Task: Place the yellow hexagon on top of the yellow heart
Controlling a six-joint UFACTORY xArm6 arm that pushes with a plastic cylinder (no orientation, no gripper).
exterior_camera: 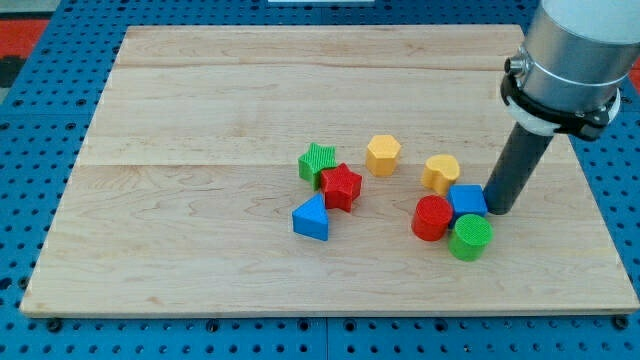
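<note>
Nearest the view's bottom, a green cylinder (471, 237) sits on the wooden worktop (200, 250), touching a red cylinder (432, 218) at its upper left and a blue cube (467, 201) just above it. These three form a tight cluster at the view's right. Further left, at about the same depth, a blue triangle (312, 219) lies by itself, with a red star (341, 186) just above it and touching a green star (317, 162) behind that.

My tip (497, 208) rests on the worktop right beside the blue cube, on its right edge; whether it touches the cube I cannot tell. The tool here is only a plain dark rod, with no jaws to spread or press together, and it holds nothing. It rises toward the view's top right into the grey arm body.

Behind the cluster, the yellow heart (440, 173) stands just above the blue cube and left of the rod. The yellow hexagon (382, 154) is a little farther back and to the left of the heart, apart from it, with bare wood between the two. It lies to the right of the green star.
</note>
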